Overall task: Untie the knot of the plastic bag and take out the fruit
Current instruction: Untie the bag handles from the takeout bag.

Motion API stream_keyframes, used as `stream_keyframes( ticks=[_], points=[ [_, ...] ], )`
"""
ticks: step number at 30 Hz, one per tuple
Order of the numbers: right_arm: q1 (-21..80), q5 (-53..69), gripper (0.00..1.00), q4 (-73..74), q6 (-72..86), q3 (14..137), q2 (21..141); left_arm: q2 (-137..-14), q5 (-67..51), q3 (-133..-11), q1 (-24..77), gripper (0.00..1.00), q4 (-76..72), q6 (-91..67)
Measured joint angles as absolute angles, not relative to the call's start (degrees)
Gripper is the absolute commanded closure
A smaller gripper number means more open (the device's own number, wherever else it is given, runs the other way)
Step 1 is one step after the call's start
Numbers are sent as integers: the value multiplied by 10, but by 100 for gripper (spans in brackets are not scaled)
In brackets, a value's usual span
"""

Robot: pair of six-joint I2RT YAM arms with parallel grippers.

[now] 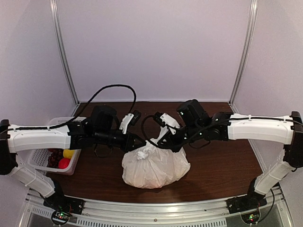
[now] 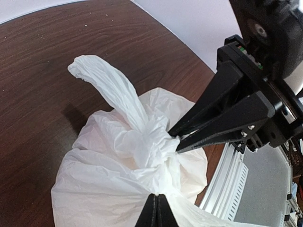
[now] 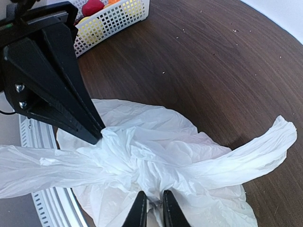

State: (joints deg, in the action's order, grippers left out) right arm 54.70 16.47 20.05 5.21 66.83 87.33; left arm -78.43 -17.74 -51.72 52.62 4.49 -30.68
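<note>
The white plastic bag (image 1: 154, 168) sits tied on the brown table, between the two arms. Its knot (image 1: 147, 152) is a twisted lump on top, with one handle end (image 2: 105, 81) sticking up and away. My left gripper (image 1: 141, 141) comes in from the left, its fingers pressed together on a fold of the bag just beside the knot (image 2: 158, 153). From the right, my right gripper (image 1: 162, 145) is shut on the knot (image 3: 127, 156), with crumpled plastic pinched between its narrow-set fingertips (image 3: 142, 203). The fruit is hidden inside the bag.
A white slatted basket (image 1: 45, 163) stands at the table's left edge, holding dark grapes, a yellow piece and a red piece. An aluminium rail (image 1: 156, 208) runs along the near edge. A black cable (image 1: 113, 87) loops above the left arm.
</note>
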Motion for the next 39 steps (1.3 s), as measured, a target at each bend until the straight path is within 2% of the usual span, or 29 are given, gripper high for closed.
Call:
stream_keyframes(
  ticks=[2,24,37,38,39],
  points=[
    [547,162,100,189,57,661,872,-782,-176,-517,526,100,45,-307],
    [547,56,100,116,117,567,761,-741,-107,-508,526,100,48,-322],
    [547,48,100,95,145,530,750,-720,-72,-479,526,100,50,-336],
    [547,48,95,95,147,530,748,-718,-70,-478,526,100,51,-336],
    [547,49,84,95,149,530,745,-716,-69,-478,526,100,51,-336]
  ],
)
